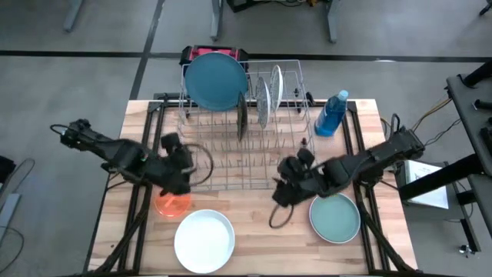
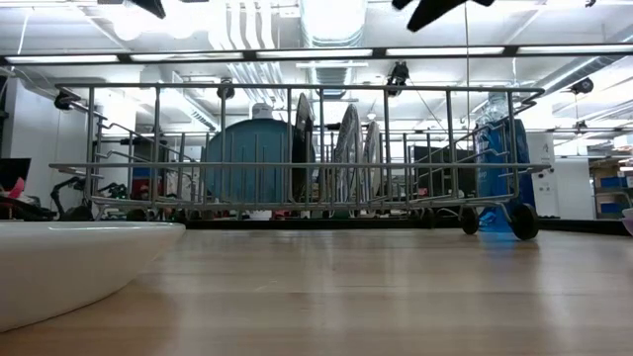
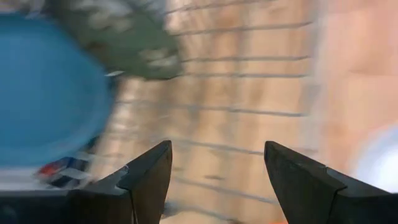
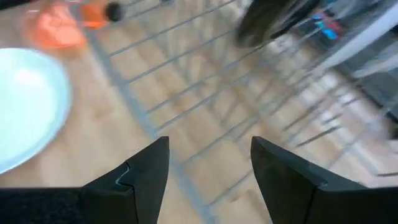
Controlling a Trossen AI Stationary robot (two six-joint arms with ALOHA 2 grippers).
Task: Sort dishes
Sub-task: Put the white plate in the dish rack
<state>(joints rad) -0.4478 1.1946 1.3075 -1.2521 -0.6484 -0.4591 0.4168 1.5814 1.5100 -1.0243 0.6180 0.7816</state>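
Note:
My left gripper (image 1: 181, 168) hangs open and empty above the rack's near left corner, just beyond a small orange plate (image 1: 171, 202) lying flat on the table. My right gripper (image 1: 287, 187) is open and empty too, at the rack's near right corner, left of a teal plate (image 1: 335, 217) flat on the table. A white plate (image 1: 204, 240) lies near the front edge. In the wire rack (image 1: 231, 154) a large blue plate (image 1: 215, 81) and three thinner plates, one of them dark (image 1: 242, 115), stand on edge between the wires. Through the left wrist view's open fingers (image 3: 214, 171) I see rack wires over the wooden table.
A blue bottle (image 1: 332, 114) stands upright to the right of the rack's far corner. Dark rails (image 1: 361, 154) run along both sides of the wooden table. The rack's near rows of wires (image 4: 186, 93) hold no plates. Bare wood lies between the white and teal plates.

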